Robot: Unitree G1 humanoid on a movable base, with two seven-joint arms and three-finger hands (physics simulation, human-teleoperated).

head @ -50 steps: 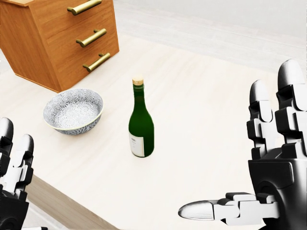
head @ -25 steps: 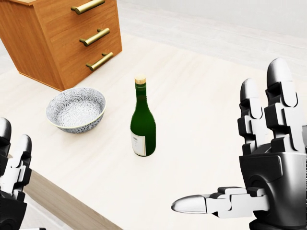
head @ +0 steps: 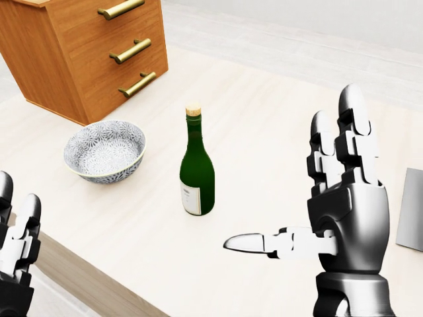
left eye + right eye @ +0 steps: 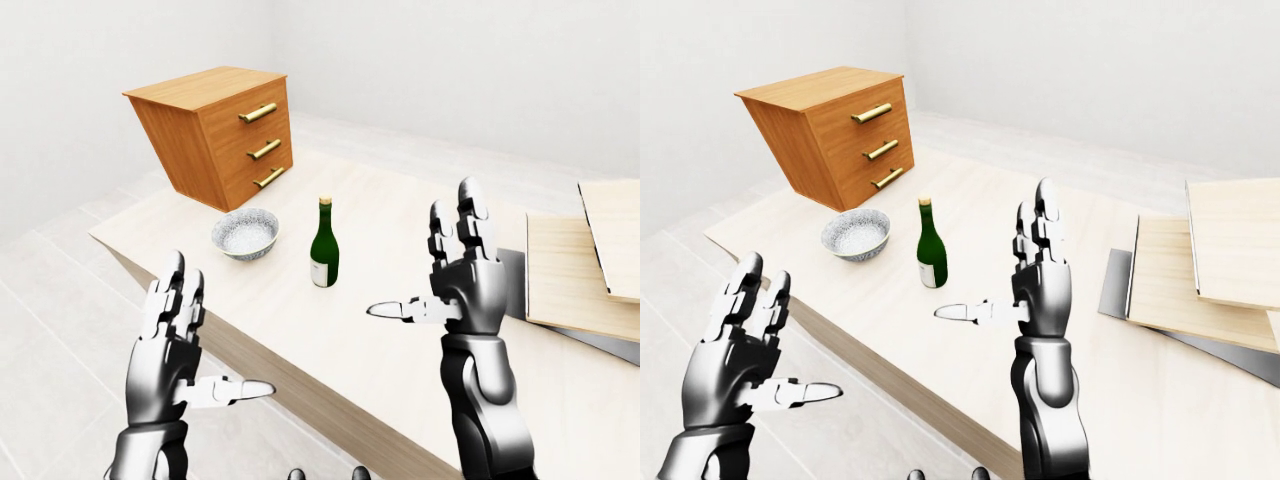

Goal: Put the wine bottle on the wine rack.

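The green wine bottle (image 3: 197,173) stands upright mid-bench (image 3: 264,132), just beside a patterned bowl (image 3: 104,150) near the wooden drawer chest (image 4: 220,135). Right hand (image 3: 330,218) and left hand (image 4: 175,345) are both spread open, holding nothing.

Left of my right hand (image 3: 330,218), all glossy black-and-chrome plastic and metal, I see the wine bottle (image 3: 197,173) in shiny dark green glass with a matt paper label. Further left, I see a glazed patterned bowl (image 3: 104,150), a satin wooden drawer unit (image 3: 79,53) with brass handles, and pale matt wood table (image 3: 264,132).
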